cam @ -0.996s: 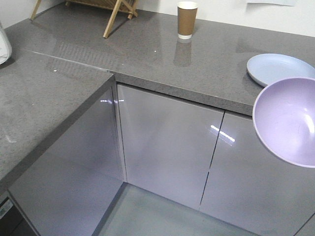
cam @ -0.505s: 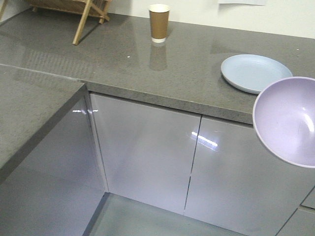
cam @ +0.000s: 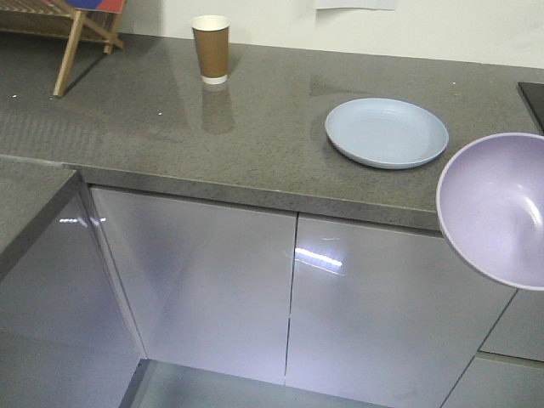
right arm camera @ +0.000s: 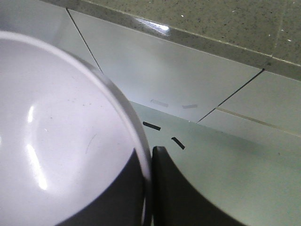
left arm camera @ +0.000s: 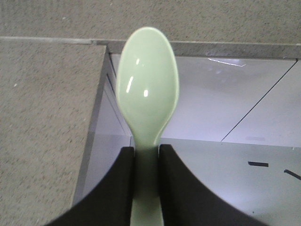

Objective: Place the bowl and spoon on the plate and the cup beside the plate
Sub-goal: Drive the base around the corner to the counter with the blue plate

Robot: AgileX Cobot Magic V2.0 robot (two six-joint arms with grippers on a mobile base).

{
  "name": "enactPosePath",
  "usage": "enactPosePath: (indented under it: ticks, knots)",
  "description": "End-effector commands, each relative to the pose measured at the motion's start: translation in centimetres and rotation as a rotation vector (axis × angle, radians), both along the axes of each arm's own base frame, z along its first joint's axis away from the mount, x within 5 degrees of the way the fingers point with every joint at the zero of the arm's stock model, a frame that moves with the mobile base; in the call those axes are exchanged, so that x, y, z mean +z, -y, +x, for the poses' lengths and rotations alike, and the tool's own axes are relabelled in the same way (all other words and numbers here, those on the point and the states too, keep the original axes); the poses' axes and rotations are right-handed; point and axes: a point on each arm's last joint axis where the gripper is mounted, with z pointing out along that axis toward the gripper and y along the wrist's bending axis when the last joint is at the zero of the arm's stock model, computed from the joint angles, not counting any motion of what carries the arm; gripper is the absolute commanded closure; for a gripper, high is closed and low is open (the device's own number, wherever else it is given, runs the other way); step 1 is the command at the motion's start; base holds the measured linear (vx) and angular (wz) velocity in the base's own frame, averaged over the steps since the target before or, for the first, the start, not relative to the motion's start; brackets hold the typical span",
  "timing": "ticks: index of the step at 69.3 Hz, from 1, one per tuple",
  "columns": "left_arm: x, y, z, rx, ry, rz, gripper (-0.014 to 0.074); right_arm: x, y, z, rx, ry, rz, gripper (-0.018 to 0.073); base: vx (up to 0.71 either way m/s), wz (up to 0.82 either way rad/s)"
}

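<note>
The pale blue plate (cam: 387, 132) lies on the grey counter at centre right. Far back on the left stands the brown cup (cam: 211, 48), upright. A lavender bowl (cam: 497, 208) hangs tilted in the air off the counter's front edge at the right; my right gripper (right arm camera: 149, 162) is shut on its rim, with the bowl (right arm camera: 56, 136) filling the left of the right wrist view. My left gripper (left arm camera: 146, 155) is shut on the handle of the mint-green spoon (left arm camera: 147, 84), whose scoop points forward over the cabinet corner. Neither gripper shows in the front view.
The grey counter (cam: 255, 144) runs across the view with glossy cabinet doors (cam: 204, 280) below. A second counter section (cam: 25, 200) juts out at the left. A wooden rack (cam: 72, 25) stands at the back left. A dark edge (cam: 531, 92) shows at the far right.
The whole view has swung: plate, cup and counter have slid leftward in the frame. The bowl keeps its place at the right edge of the picture.
</note>
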Motion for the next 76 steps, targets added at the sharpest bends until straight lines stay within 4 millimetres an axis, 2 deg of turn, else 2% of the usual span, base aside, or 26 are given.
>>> enactPosePath:
  ticks: [1, 40, 76]
  knots:
    - [1.55, 0.03, -0.2, -0.002, 0.1, -0.012, 0.0603, 1.34, 0.02, -0.37, -0.003, 0.082, 0.001, 0.0565, 0.09, -0.2]
    - [1.55, 0.03, -0.2, -0.002, 0.1, -0.012, 0.0603, 1.34, 0.02, -0.37, -0.003, 0.082, 0.001, 0.0565, 0.11, -0.17]
    - [1.55, 0.03, -0.2, -0.002, 0.1, -0.012, 0.0603, 1.31, 0.02, -0.41, -0.003, 0.076, 0.001, 0.0565, 0.16, -0.02]
